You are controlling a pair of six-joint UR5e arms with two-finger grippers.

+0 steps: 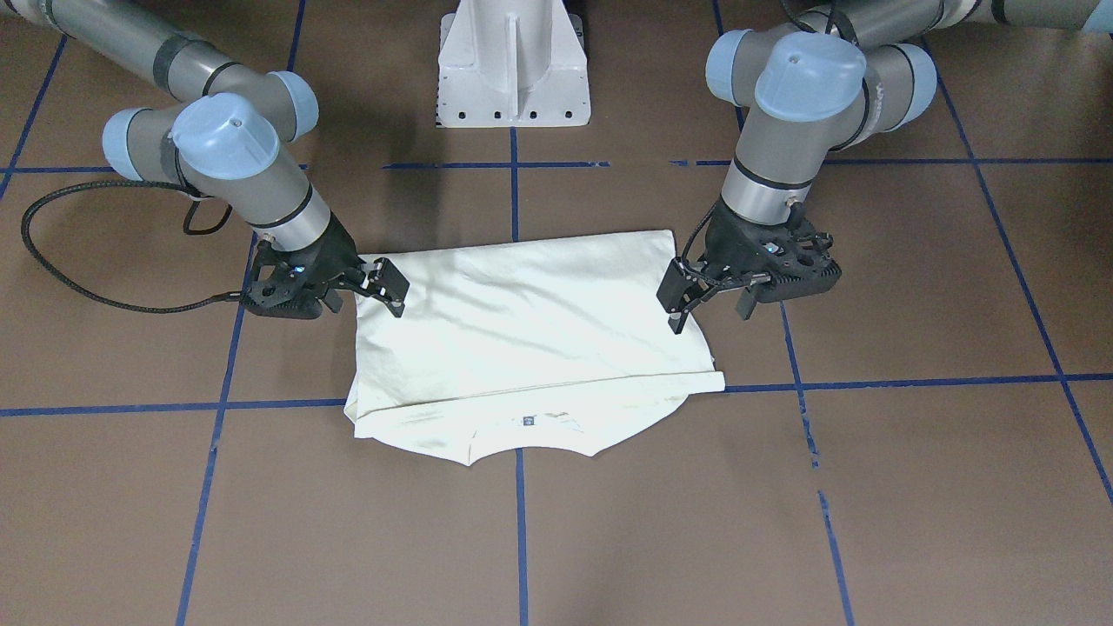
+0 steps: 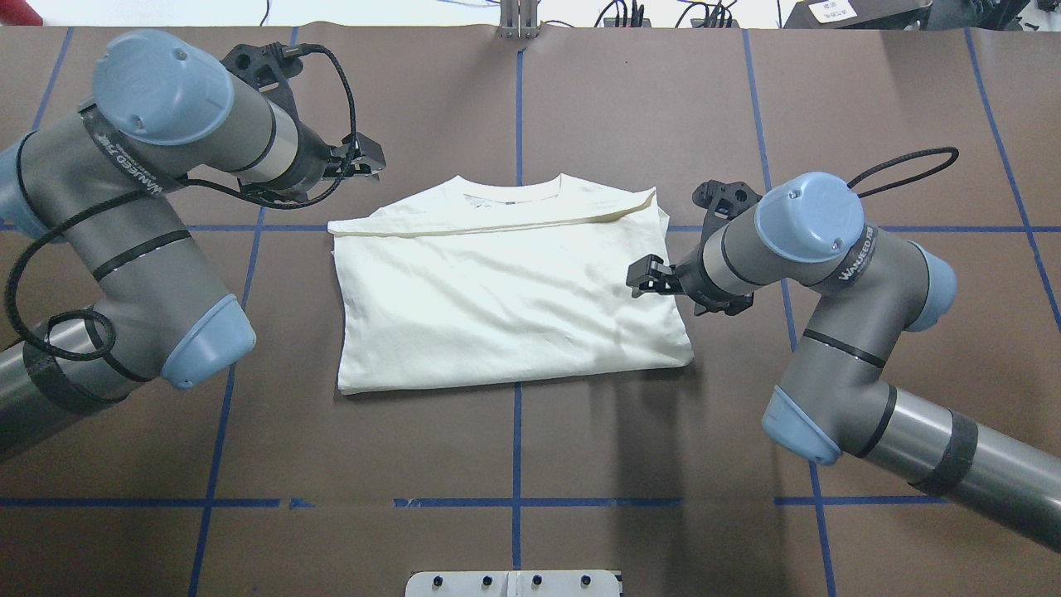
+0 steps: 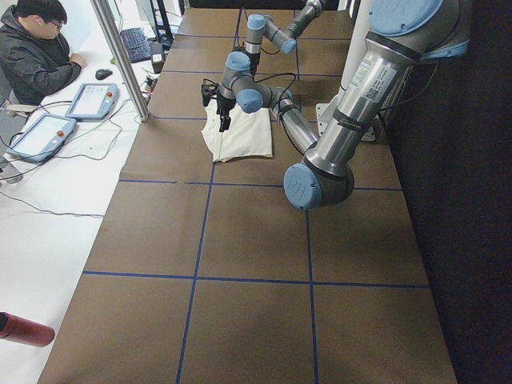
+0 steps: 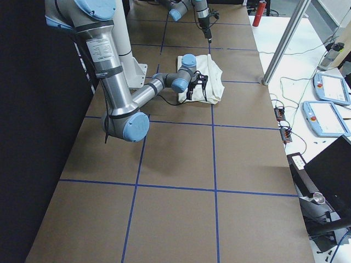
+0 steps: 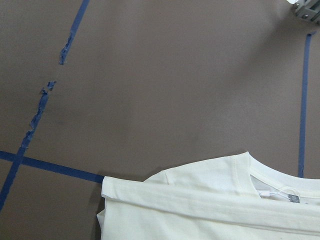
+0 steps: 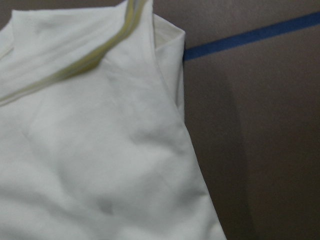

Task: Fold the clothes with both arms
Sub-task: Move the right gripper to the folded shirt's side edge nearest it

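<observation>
The cream T-shirt lies folded on the brown table, plain pale side up, with its collar and label on the side away from the robot. My left gripper hangs open and empty just off the shirt's edge on that side; from overhead it sits beyond the collar-side corner. My right gripper is open and empty at the opposite edge of the shirt. The left wrist view shows the collar and folded hem. The right wrist view shows the shirt's corner. No print shows.
The white pedestal base stands behind the shirt on the robot's side. Blue tape lines cross the brown table. A black cable loop hangs beside the right arm. An operator with tablets sits at a side desk.
</observation>
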